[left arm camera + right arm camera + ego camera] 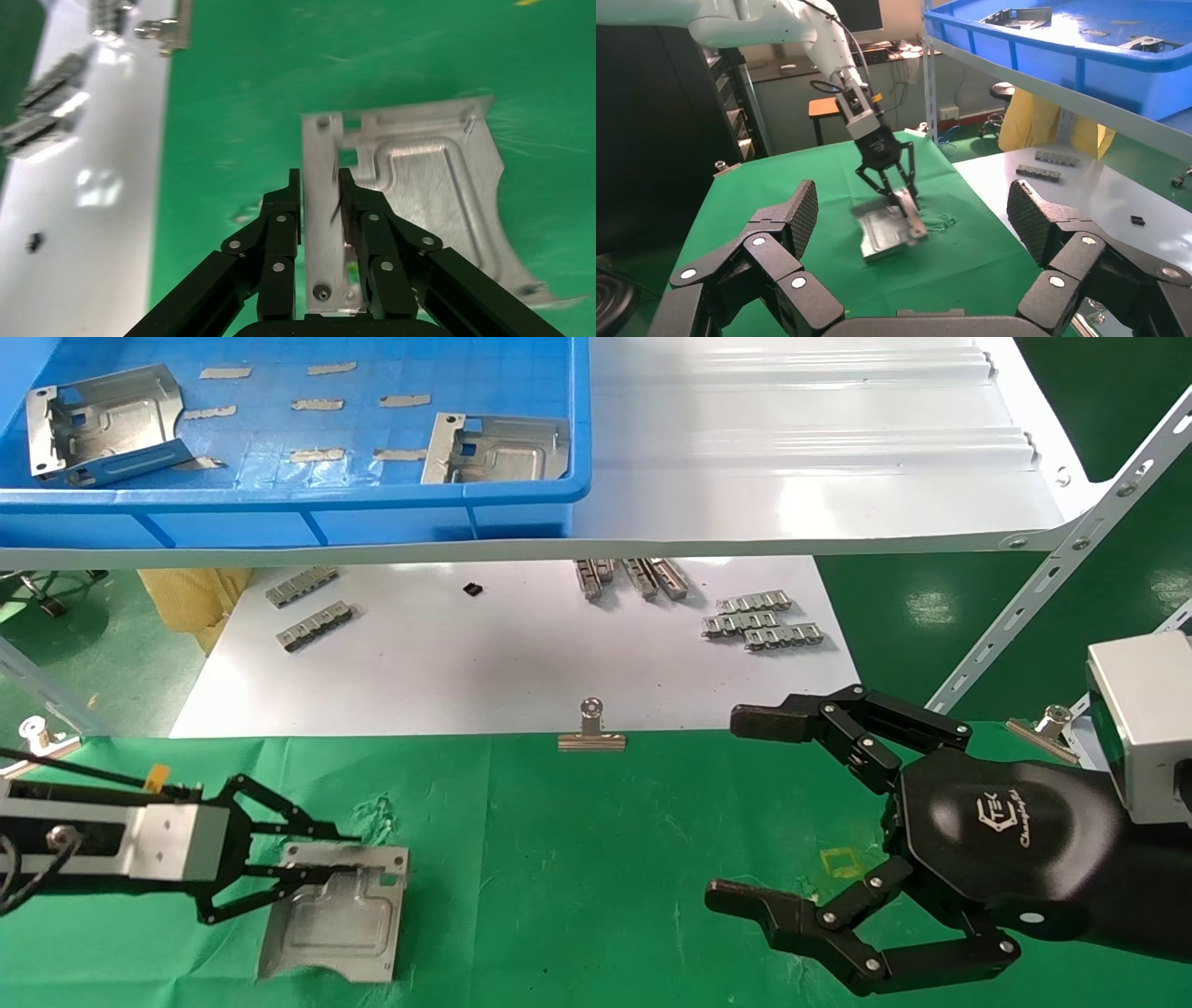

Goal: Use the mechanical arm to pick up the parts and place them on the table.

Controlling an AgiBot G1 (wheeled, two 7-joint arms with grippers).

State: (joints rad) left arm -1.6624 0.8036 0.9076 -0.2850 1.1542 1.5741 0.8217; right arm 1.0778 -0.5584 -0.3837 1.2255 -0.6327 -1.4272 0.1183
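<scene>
Table [596, 859]: green cloth, one metal part [335, 915] lying near its left front.
Right end effector [745, 808]: wide open, holding nothing, above the table.
Left end effector [349, 852]: fingers letting go of the part's edge.
Bin [307, 509]: two more parts inside.

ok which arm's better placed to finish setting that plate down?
Left. Its gripper is letting go of the plate, low on the green table. The right hand hangs open and apart from it, holding nothing.
</scene>
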